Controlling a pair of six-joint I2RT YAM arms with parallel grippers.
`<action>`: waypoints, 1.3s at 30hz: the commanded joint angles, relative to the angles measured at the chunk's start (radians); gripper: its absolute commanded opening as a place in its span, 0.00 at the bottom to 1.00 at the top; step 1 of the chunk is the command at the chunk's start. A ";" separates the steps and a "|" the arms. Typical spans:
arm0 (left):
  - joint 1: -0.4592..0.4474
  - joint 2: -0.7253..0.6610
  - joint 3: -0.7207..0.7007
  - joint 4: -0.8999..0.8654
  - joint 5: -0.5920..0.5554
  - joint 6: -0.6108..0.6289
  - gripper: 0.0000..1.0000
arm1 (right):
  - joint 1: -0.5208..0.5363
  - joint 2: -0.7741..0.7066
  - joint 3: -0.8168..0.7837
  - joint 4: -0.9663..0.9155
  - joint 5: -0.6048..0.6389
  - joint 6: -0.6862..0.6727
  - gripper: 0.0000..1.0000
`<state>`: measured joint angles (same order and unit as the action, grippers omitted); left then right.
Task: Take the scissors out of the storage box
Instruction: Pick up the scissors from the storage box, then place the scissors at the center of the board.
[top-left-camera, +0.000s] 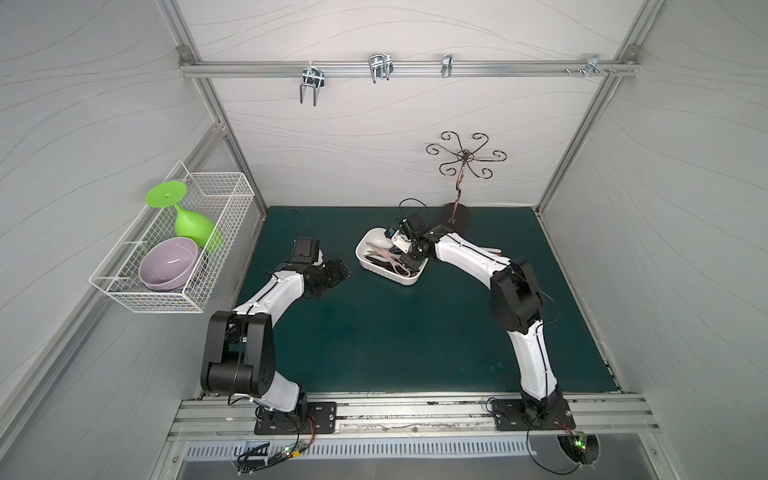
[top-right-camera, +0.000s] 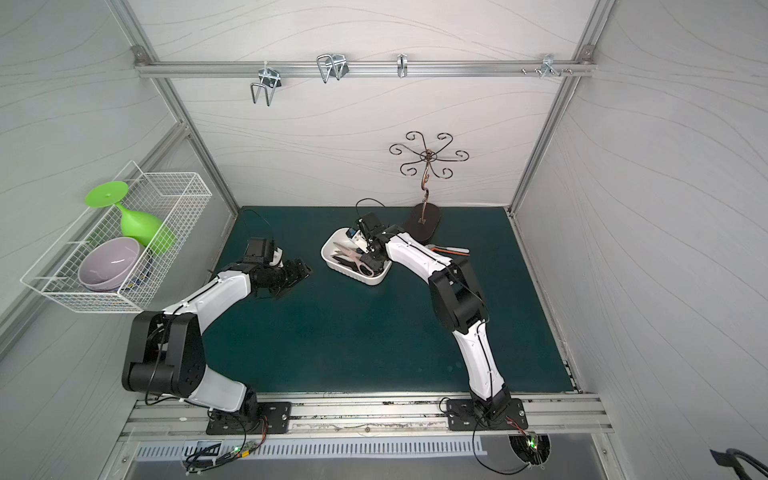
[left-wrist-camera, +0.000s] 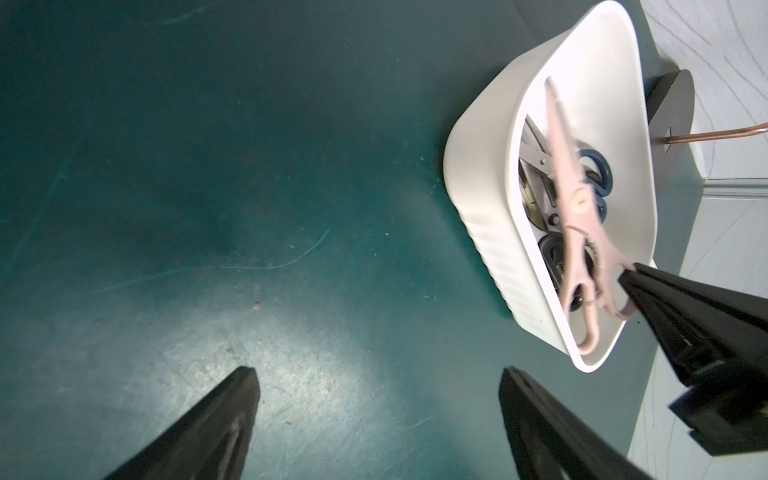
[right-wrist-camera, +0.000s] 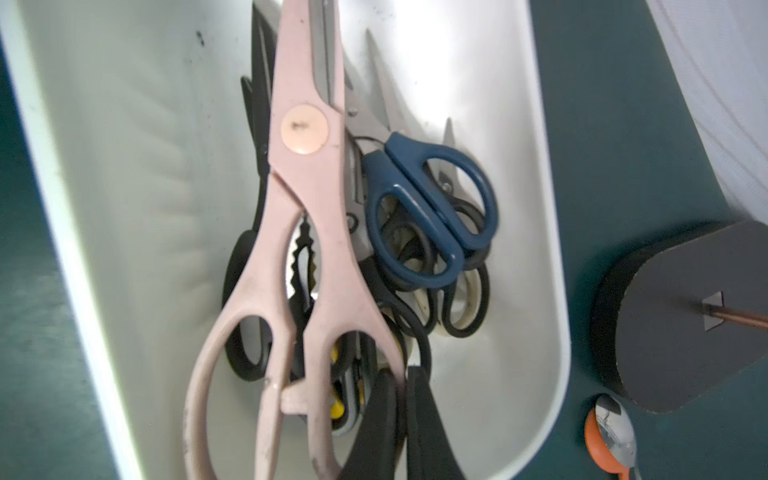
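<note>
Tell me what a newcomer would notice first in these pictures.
The big pink shears lie on top of a tangle of smaller scissors in the white storage box toward the back of the green mat, with the right claw pinched shut on one handle loop. Next comes the bright green goblet tipped in the wire basket on the left wall, while the left claw hangs open over bare mat.
</note>
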<state>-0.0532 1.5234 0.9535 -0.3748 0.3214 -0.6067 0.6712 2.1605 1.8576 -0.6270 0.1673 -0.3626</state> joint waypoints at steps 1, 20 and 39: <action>0.004 0.021 0.032 0.035 0.033 -0.030 0.95 | -0.041 -0.100 -0.005 -0.025 -0.110 0.108 0.00; -0.024 0.031 0.058 0.051 0.030 -0.035 0.91 | -0.246 -0.425 -0.362 0.039 -0.176 0.446 0.00; -0.086 0.050 0.087 0.051 0.020 -0.016 0.90 | -0.472 -0.578 -0.724 -0.026 -0.063 0.486 0.00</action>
<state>-0.1390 1.5669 1.0023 -0.3389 0.3447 -0.6392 0.2134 1.5642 1.1229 -0.6266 0.0658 0.1493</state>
